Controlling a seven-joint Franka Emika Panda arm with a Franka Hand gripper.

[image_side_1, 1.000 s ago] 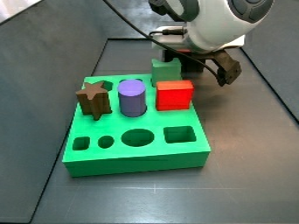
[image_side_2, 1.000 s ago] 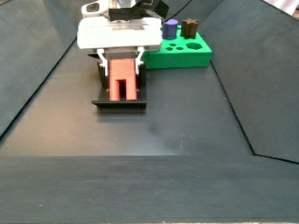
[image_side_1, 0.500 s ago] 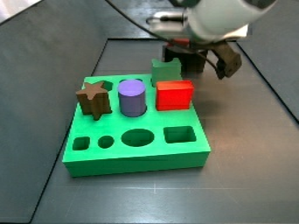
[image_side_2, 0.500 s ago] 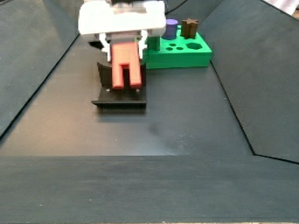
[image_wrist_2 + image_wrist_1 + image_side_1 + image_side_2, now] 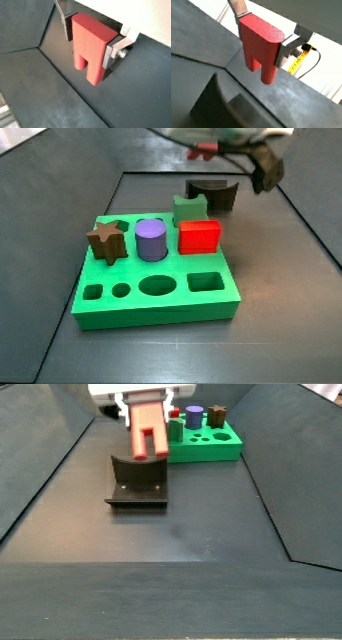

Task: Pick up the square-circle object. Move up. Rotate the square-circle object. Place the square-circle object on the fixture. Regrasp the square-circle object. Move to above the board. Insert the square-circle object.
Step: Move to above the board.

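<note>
Dark matte floor with sloped dark walls all round. Gripper (image 5: 144,414) sits high at the far end of the pen, above the fixture (image 5: 138,485), clear of it. Its 2 silver fingers (image 5: 115,49) are clamped on the square-circle object (image 5: 89,46), 1 plate on each flank of the block; both wrist views show this. Piece (image 5: 261,44) hangs with its 2 legs pointing down, square end up between the fingers. In a side view the red piece (image 5: 146,434) is lifted off the fixture, its lower end near the notch top.

Board (image 5: 160,288) lies just beside the fixture (image 5: 211,195). Standing in it: brown star piece (image 5: 106,240), purple cylinder (image 5: 151,239), red cube (image 5: 199,236), green notched block (image 5: 191,208). 4 open holes along the near edge.
</note>
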